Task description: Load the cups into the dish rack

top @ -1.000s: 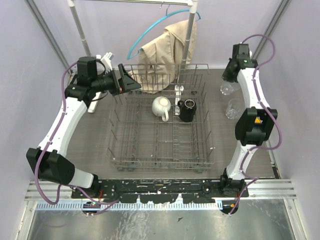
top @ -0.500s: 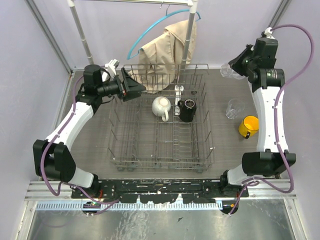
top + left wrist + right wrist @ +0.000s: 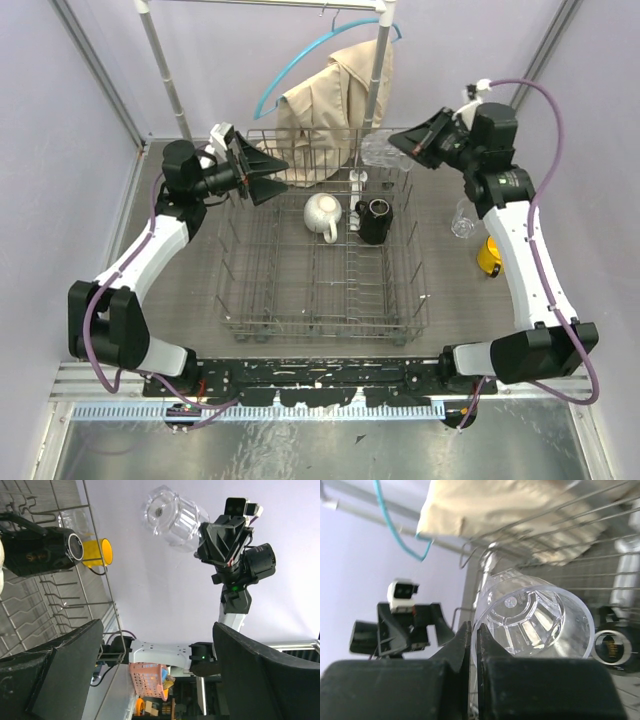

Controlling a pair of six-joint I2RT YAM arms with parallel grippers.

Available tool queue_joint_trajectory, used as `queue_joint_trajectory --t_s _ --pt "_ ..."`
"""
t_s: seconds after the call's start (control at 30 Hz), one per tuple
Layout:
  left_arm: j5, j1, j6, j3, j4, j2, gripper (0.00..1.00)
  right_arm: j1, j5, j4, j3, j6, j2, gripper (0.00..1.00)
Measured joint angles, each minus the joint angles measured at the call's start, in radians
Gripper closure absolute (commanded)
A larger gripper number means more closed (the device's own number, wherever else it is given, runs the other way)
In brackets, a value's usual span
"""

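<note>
The grey wire dish rack (image 3: 320, 300) fills the middle of the table. A white mug (image 3: 322, 215) and a black mug (image 3: 376, 221) stand in its back part. My right gripper (image 3: 407, 146) is shut on the rim of a clear glass tumbler (image 3: 378, 150), held on its side above the rack's back right corner. In the right wrist view one finger is inside and one outside the tumbler (image 3: 535, 615). A second tumbler (image 3: 461, 220) and a yellow mug (image 3: 487, 256) stand on the table right of the rack, partly behind the right arm. My left gripper (image 3: 270, 174) hovers open and empty at the rack's back left.
A beige jacket (image 3: 335, 95) on a blue hanger (image 3: 300, 65) hangs from a clothes rail behind the rack. Rail poles (image 3: 165, 70) rise at the back left. Lilac walls close in both sides.
My right arm has lifted the tumbler from the table's back right and swung it left over the rack's corner. The left arm drew in slightly, its gripper still open.
</note>
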Motion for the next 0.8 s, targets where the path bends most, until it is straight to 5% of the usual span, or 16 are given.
queue_joint_trajectory --t_s 0.3,0.8 --pt "-0.022 0.000 -0.121 -0.041 0.075 -0.014 0.02 0.240 -0.051 0.223 -0.068 0.119 0.026 0.99" --pt "-0.053 0.000 -0.224 -0.060 0.134 -0.014 0.02 0.333 -0.068 0.399 -0.087 0.239 0.121 1.00"
